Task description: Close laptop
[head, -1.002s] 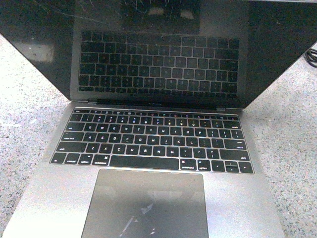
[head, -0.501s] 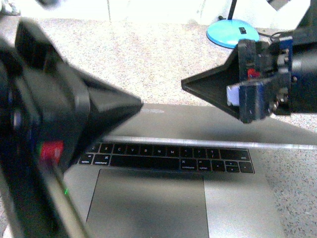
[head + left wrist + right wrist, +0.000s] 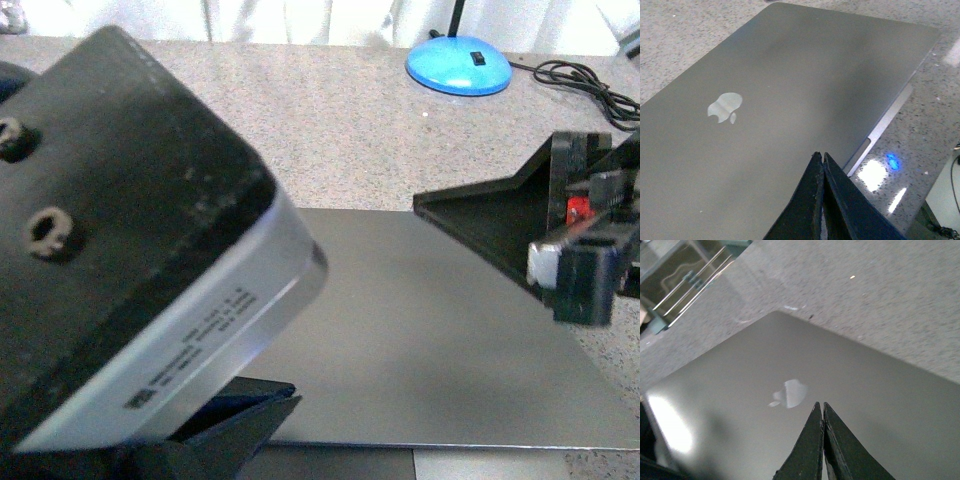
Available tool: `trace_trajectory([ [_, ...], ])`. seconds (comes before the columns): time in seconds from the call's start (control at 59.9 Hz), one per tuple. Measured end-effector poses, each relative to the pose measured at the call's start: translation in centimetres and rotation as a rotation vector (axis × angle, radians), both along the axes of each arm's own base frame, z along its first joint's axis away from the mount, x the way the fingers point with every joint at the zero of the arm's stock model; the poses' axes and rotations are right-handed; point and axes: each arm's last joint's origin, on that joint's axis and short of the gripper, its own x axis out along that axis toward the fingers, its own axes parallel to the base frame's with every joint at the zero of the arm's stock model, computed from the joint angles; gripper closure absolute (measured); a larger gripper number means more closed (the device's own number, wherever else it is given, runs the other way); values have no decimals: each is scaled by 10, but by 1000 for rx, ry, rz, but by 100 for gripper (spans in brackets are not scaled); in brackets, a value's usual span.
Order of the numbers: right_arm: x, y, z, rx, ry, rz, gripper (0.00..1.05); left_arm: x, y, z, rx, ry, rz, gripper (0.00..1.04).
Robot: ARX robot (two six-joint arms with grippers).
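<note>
Speckled counter [image 3: 380,110] bears laptop [image 3: 420,340], apple logo [image 3: 725,106] up; left hand [image 3: 820,156], right hand [image 3: 820,406] clenched empty.

Speckled grey stone bench [image 3: 380,120] is filling the view. A blue lamp base [image 3: 458,66] is sitting near its far edge, a black cable [image 3: 590,88] is lying beside it, and a white backdrop [image 3: 320,20] is standing behind.

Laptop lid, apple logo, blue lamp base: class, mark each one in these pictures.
laptop lid [image 3: 430,330], front view, bare grey middle of the lid.
apple logo [image 3: 725,106], left wrist view, centre of the shiny logo.
blue lamp base [image 3: 445,70], front view, its blue top surface.
</note>
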Motion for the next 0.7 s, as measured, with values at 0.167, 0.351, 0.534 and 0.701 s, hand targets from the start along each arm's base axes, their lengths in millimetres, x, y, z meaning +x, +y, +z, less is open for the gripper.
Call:
trace_trajectory([
  [0.167,19,-14,14,-130,-152,-277,104,15,3,13,-5,-57,113,101],
  [0.351,27,-37,48,-373,-431,-714,104,64,30,58,-58,-224,452,101],
  [0.534,-20,-39,75,-503,-646,-967,104,63,72,76,-103,-349,652,101],
  [0.701,-70,-38,61,-546,-698,-1107,104,18,85,59,-159,-321,702,101],
])
